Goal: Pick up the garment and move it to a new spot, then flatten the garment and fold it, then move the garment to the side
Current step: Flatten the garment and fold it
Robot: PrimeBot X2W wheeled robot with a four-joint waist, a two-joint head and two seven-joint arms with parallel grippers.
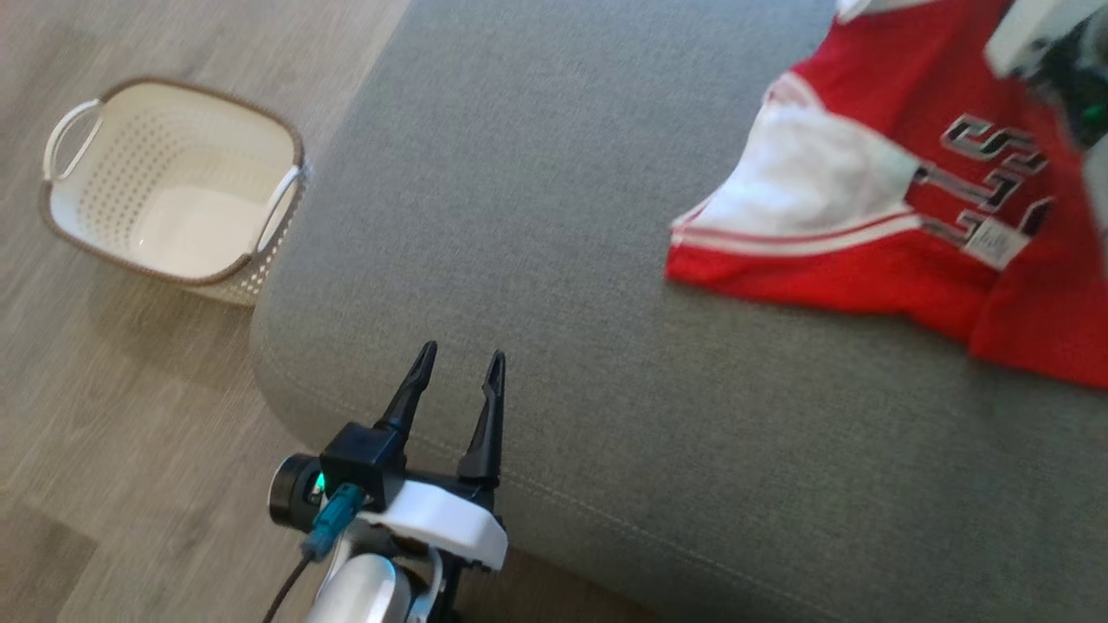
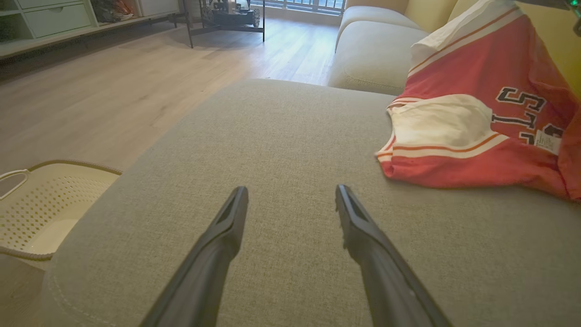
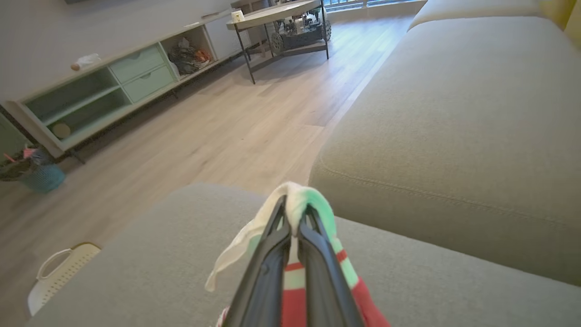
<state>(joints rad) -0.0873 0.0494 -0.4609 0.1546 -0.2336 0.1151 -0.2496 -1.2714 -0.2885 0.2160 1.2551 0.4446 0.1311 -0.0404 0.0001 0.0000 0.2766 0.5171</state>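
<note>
The garment point(image 1: 874, 234) is a red jersey with white sleeve trim and dark lettering, lying crumpled on the grey ottoman point(image 1: 563, 216) at the right. The left wrist view shows the garment point(image 2: 476, 122) ahead and to the right. My right gripper point(image 3: 295, 215) is shut on a white-edged fold of the garment point(image 3: 299, 202), lifted off the cushion. A blurred part of that arm point(image 1: 1052, 61) hangs above the jersey at the top right. My left gripper point(image 1: 459, 363) stands open over the ottoman's near left corner, well left of the jersey, its fingers point(image 2: 227, 227) holding nothing.
A white perforated basket point(image 1: 173, 186) stands on the wooden floor left of the ottoman. A beige sofa point(image 3: 454, 113) lies beyond the ottoman. A low cabinet point(image 3: 100, 91) and a small table point(image 3: 281, 27) line the far side of the room.
</note>
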